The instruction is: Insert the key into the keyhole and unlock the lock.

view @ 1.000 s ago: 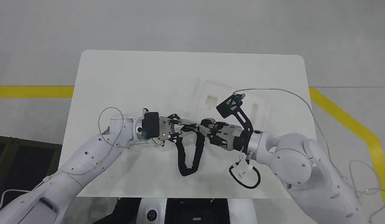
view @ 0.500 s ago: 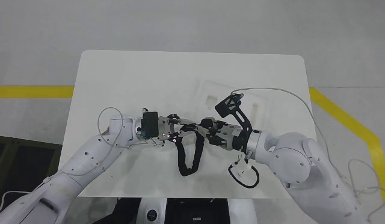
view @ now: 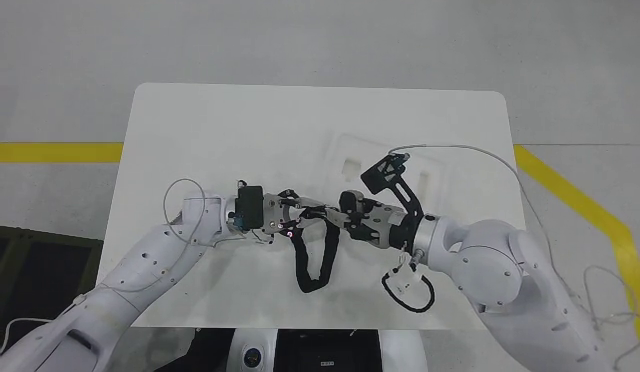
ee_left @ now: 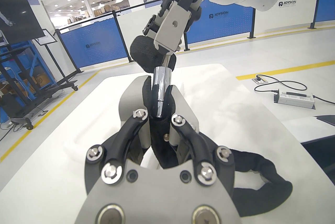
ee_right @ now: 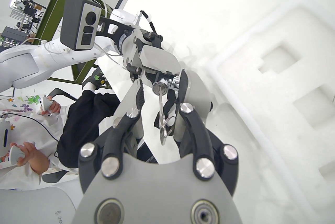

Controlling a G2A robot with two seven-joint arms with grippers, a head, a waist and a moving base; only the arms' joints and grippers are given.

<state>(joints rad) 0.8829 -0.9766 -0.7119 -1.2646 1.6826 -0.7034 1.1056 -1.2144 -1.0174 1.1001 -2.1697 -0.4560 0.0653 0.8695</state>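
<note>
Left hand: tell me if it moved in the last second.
No; the left hand keeps its spot beside the foam tray, shut on the lock.

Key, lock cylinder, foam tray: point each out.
key (ee_right: pixel 160 104), right wrist view, on the blade.
lock cylinder (ee_left: pixel 161 78), left wrist view, on the chrome barrel.
foam tray (ee_right: pixel 285 84), right wrist view, on bare foam between recesses.

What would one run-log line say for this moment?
left tool: shut on lock | right tool: shut on key | key tip: at keyhole
</note>
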